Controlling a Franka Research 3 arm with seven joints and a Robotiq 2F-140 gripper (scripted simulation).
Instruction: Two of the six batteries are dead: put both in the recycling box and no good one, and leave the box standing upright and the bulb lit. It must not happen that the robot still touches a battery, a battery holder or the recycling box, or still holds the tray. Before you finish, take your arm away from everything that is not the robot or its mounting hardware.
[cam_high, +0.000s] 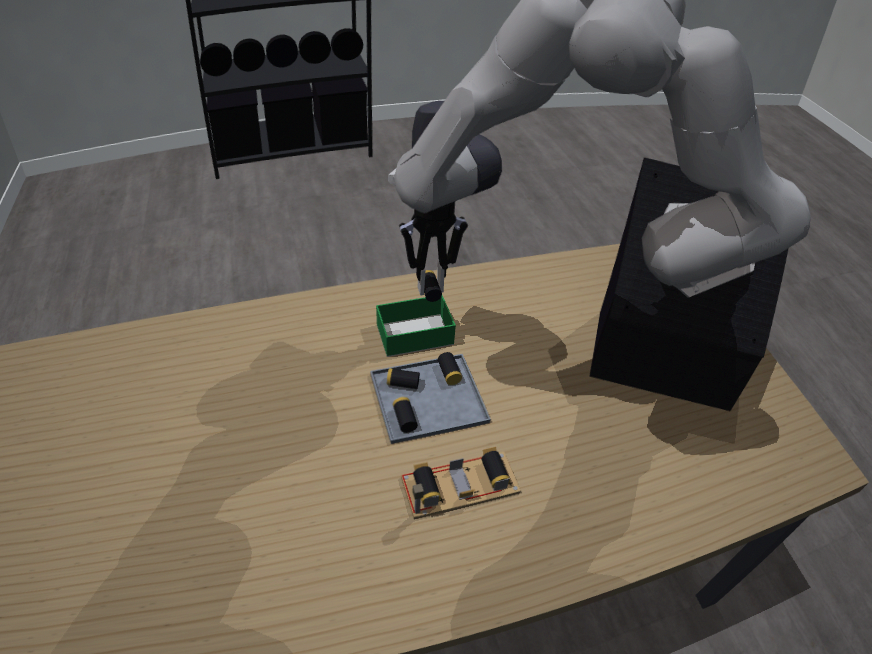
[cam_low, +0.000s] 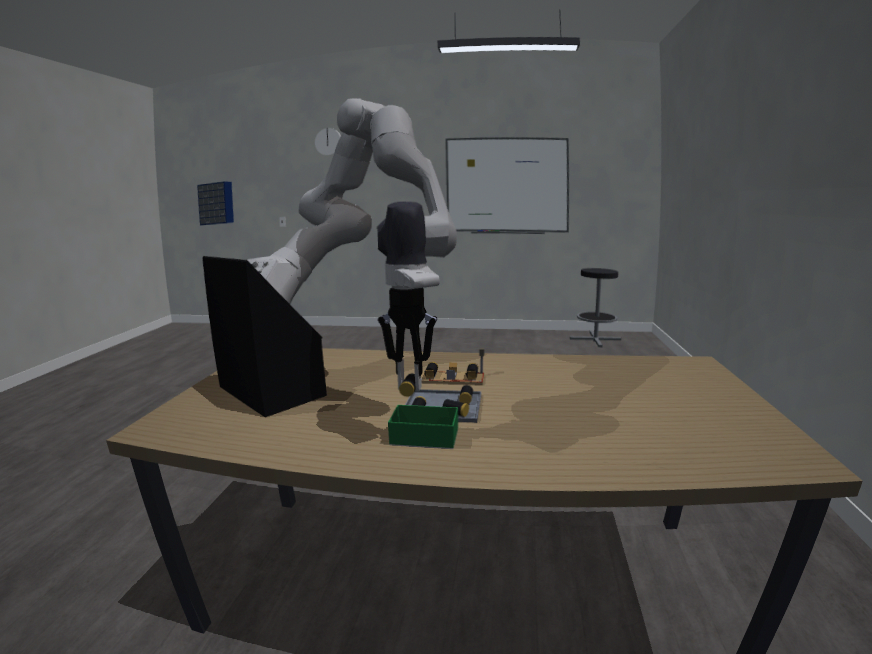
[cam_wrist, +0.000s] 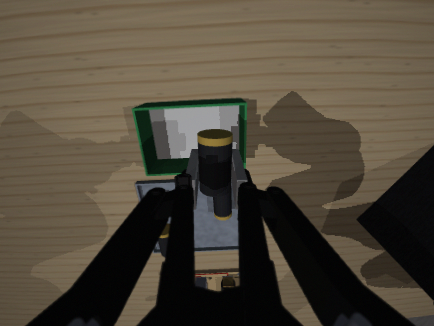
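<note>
Battery (cam_high: 432, 285) (cam_low: 407, 384) (cam_wrist: 215, 165) gripped in partly closed claw (cam_high: 431, 279) (cam_low: 409, 384) (cam_wrist: 215, 160), apparently above box (cam_high: 420, 342) (cam_low: 423, 428) (cam_wrist: 140, 142).

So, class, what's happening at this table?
A robot arm has a battery gripped in its tool, held up near the green box. No battery shows inside the box. Three more lie on the tray, and two sit on the wired board. The held one still needs letting go.
</note>
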